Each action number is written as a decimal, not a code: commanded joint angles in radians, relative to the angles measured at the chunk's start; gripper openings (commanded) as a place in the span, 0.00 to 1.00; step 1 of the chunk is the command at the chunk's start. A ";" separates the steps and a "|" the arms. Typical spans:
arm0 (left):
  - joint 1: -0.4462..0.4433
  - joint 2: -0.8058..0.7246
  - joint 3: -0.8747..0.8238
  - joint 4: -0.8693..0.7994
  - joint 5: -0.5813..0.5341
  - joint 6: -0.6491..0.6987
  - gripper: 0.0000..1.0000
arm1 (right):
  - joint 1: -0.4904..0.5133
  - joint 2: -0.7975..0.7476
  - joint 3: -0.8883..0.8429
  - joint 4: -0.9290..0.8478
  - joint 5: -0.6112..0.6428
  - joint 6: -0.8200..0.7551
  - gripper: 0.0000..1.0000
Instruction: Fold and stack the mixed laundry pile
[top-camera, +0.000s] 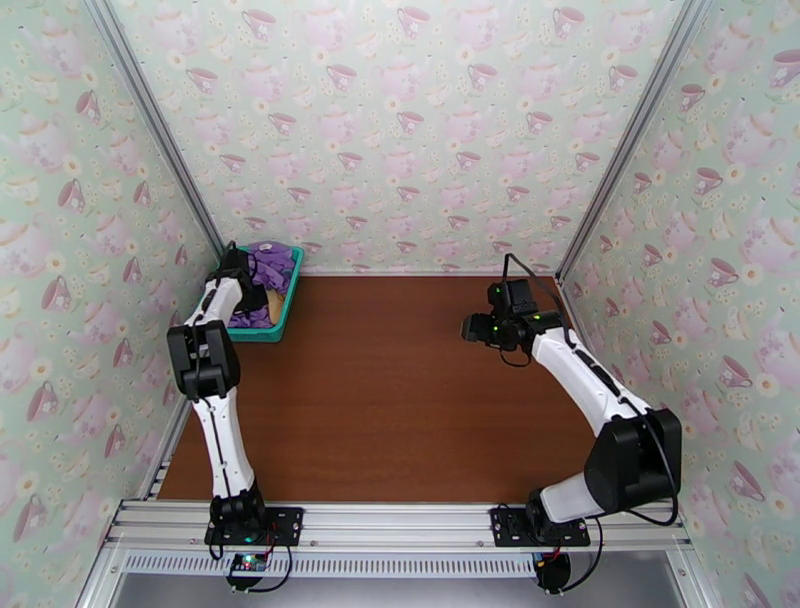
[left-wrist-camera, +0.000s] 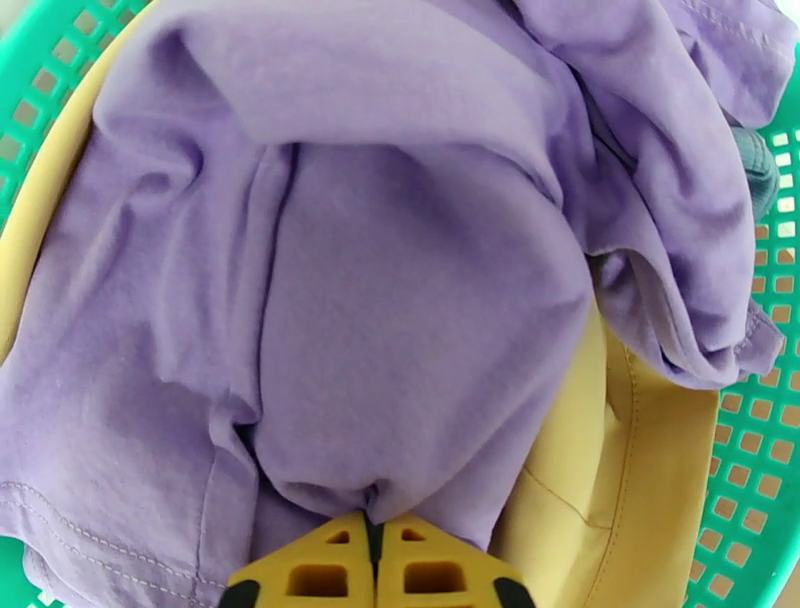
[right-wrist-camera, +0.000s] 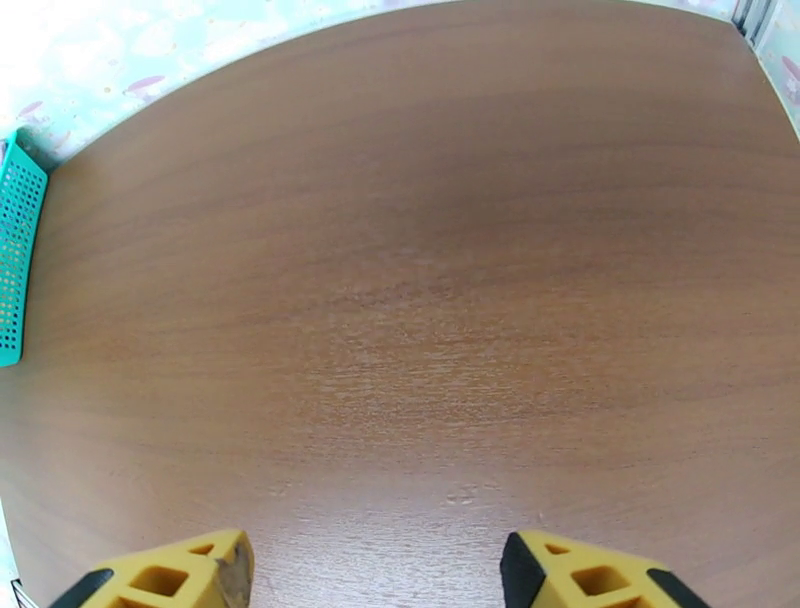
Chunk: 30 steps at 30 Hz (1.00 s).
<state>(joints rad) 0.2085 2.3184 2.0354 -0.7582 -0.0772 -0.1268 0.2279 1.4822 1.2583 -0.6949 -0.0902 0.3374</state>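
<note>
Since the limp lilac-purple cloth shirt in the teal plastic mesh basket looks light, my left gripper, clamped on one fold, should hold it. My right gripper gapes empty.

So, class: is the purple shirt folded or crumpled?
Crumpled, not folded. The purple shirt lies bunched in loose wrinkles inside the green basket, over a yellow garment.

Teacup-patterned wallpaper walls on three sides; brown wooden tabletop; aluminium rail along near edge.
</note>
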 joint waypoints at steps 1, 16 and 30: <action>0.004 -0.123 -0.022 0.011 -0.005 -0.016 0.00 | 0.001 -0.043 0.035 -0.026 0.007 0.015 0.70; -0.032 -0.394 0.318 -0.233 0.037 -0.050 0.00 | 0.002 -0.127 0.040 -0.039 -0.012 0.023 0.67; -0.412 -0.558 0.472 -0.415 0.183 -0.088 0.00 | 0.002 -0.259 -0.018 -0.040 -0.060 -0.033 0.66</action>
<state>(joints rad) -0.1333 1.8473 2.5893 -1.1477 0.0643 -0.1875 0.2283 1.2488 1.2640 -0.7273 -0.1123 0.3355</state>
